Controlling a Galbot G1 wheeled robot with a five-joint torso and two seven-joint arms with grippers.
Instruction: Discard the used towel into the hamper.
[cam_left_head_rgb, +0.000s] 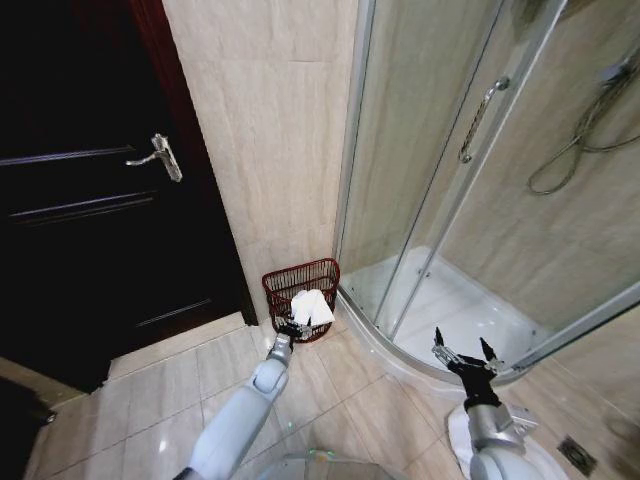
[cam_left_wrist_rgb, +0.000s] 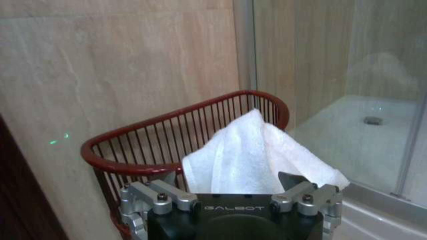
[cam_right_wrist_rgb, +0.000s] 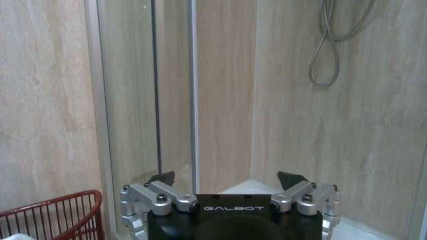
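**Towel at the hamper's rim**

We see the hamper (cam_left_head_rgb: 300, 283), a dark red-brown wire basket, standing on the tiled floor (cam_left_head_rgb: 190, 385) against the beige wall (cam_left_head_rgb: 270, 130), in the corner between the dark door (cam_left_head_rgb: 90, 190) on the left and the curved glass shower enclosure (cam_left_head_rgb: 450, 180) on the right. Our left arm reaches forward to it, and the left gripper (cam_left_head_rgb: 290, 328) sits at the basket's near side. The white towel (cam_left_head_rgb: 312, 307) lies bunched in the basket's top, part of it rising above the rim and leaning toward the shower side. From the left wrist camera the towel (cam_left_wrist_rgb: 250, 160) stands just ahead of the gripper body; one fingertip shows beside the cloth, and the left pincer is open, not gripping it. Our right gripper (cam_left_head_rgb: 466, 354) hangs well apart, low on the right before the shower's threshold, its fingers (cam_right_wrist_rgb: 291, 178) spread and holding nothing. A shower hose (cam_left_head_rgb: 580, 140) loops on the far wall.
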